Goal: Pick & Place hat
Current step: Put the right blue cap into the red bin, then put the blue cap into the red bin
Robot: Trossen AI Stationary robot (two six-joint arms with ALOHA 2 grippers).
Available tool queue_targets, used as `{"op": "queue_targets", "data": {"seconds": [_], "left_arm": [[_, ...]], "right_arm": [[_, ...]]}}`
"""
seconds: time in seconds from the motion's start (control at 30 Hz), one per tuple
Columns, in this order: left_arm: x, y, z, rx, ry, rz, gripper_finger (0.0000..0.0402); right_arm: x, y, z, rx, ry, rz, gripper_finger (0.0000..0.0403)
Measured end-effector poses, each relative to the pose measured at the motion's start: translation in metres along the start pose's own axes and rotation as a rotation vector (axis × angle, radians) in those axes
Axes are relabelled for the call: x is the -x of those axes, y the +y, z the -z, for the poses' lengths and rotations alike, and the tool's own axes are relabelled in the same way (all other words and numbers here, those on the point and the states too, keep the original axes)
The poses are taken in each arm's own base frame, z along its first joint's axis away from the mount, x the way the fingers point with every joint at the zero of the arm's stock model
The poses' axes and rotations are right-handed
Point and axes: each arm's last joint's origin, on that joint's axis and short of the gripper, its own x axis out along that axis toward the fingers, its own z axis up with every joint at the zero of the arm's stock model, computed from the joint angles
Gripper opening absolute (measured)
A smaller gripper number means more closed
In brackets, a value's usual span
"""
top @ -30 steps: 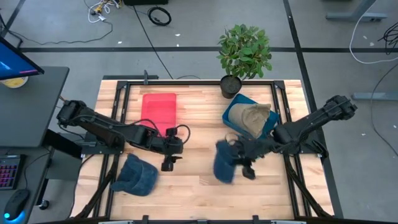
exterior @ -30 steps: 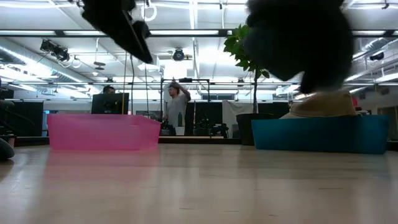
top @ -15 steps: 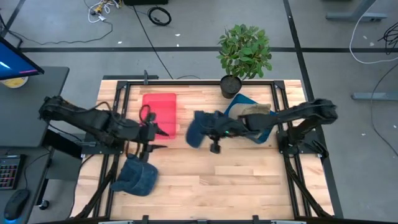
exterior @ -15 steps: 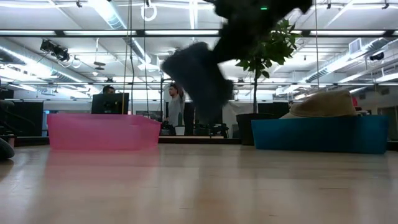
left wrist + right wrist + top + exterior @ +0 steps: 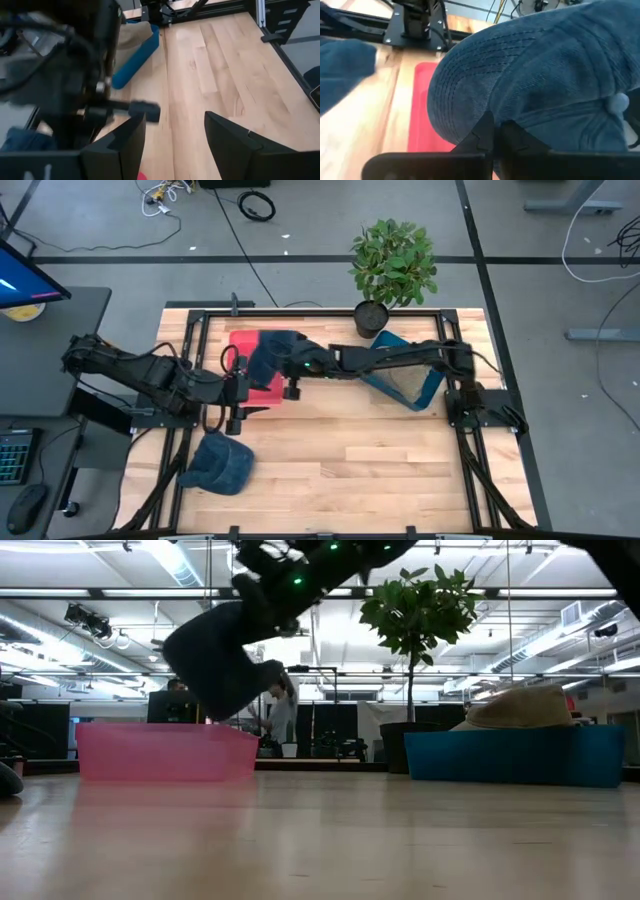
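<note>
High view: the right arm reaches across the table, its right gripper [image 5: 288,368] closed on a blue denim hat [image 5: 268,356] held over the back right part of the pink bin [image 5: 255,348]. The left gripper [image 5: 240,393] sits just beside it, at the bin's front corner, fingers spread apart with nothing between them. A second denim hat [image 5: 219,463] lies on the table [image 5: 340,460], well apart from both grippers. The blue bin [image 5: 405,385] lies under the right arm, behind its gripper.

Low view: the hat [image 5: 218,665] hangs from the right gripper [image 5: 272,588], above the pink bin [image 5: 165,752] and clear of its rim. A tan hat [image 5: 520,707] rests in the blue bin [image 5: 515,756].

Left wrist view: both fingers [image 5: 125,145] stand wide, bare table [image 5: 220,75] between them.

Right wrist view: the fingers [image 5: 490,135] pinch the denim hat [image 5: 535,85]; the pink bin [image 5: 427,115] lies beyond it.
</note>
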Motion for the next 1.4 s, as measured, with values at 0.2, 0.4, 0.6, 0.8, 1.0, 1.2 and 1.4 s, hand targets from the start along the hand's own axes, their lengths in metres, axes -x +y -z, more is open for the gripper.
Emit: {"op": "queue_targets", "data": {"seconds": [0.2,0.4,0.6,0.8,1.0,1.2,1.4], "left_arm": [[0.0,0.0,0.002,-0.025,0.024,0.002,0.0206],[0.0,0.0,0.004,-0.031,0.04,0.001,0.0206],[0.0,0.0,0.004,-0.031,0.04,0.002,0.0206],[0.0,0.0,0.004,-0.031,0.041,0.002,0.0206],[0.0,0.0,0.005,0.026,0.051,0.0,0.0206],[0.001,-0.001,0.008,0.224,0.088,0.028,0.0206],[0.003,-0.01,0.01,0.39,0.135,0.143,0.0206]], "right_arm": [[-0.038,-0.004,0.011,0.009,0.028,-0.023,0.0008],[-0.058,-0.013,0.032,0.009,0.08,-0.019,0.0008],[-0.059,-0.022,0.038,-0.004,0.117,-0.012,0.003],[-0.06,-0.023,0.036,-0.008,0.1,-0.005,0.0089],[-0.058,-0.023,0.035,-0.005,0.106,-0.008,0.0142],[-0.031,-0.018,0.016,0.053,0.124,-0.035,0.0162],[0.026,-0.021,-0.009,0.09,0.201,-0.078,0.0156]]}}
